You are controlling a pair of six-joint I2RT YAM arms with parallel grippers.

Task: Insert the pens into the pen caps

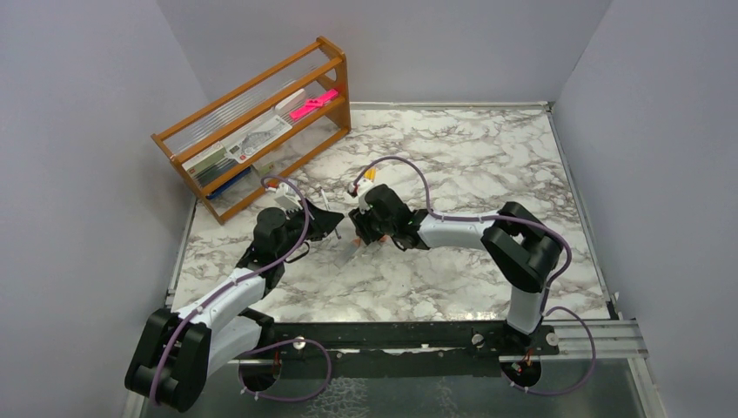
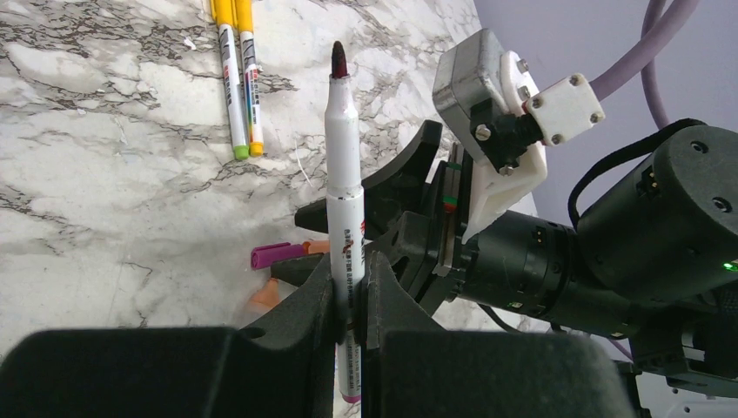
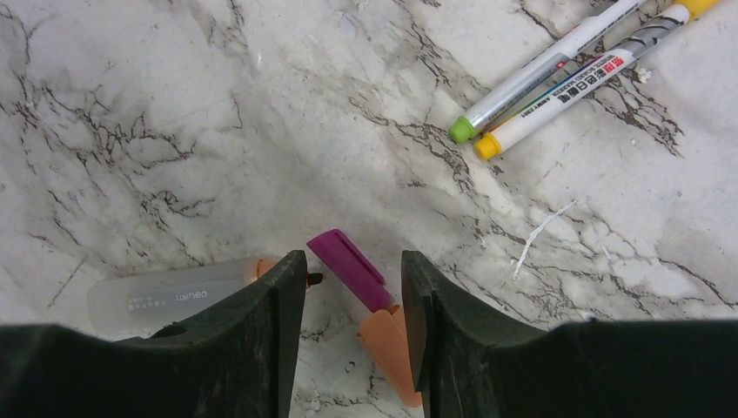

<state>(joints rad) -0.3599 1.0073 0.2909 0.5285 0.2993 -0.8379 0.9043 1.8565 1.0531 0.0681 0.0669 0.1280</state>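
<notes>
My left gripper [image 2: 351, 305] is shut on a white pen [image 2: 345, 174], whose dark purple tip points up in the left wrist view. In the top view the left gripper [image 1: 333, 223] faces the right gripper [image 1: 357, 237] closely. The right gripper [image 3: 354, 270] is open and low over the table. A purple pen cap [image 3: 351, 269] lies between its fingers, with an orange pen cap [image 3: 389, 348] beside the right finger. The purple cap [image 2: 277, 255] and orange cap [image 2: 265, 298] also show in the left wrist view. A frosted pen [image 3: 165, 296] with an orange collar lies left of the left finger.
Two capped pens lie side by side, one with a green end [image 3: 540, 78] and one with an orange-yellow end [image 3: 574, 91]; the pair shows yellow [image 1: 370, 177] from above. A wooden rack [image 1: 252, 122] holding a pink item [image 1: 313, 103] stands at the back left. Walls enclose the marble table [image 1: 487, 157].
</notes>
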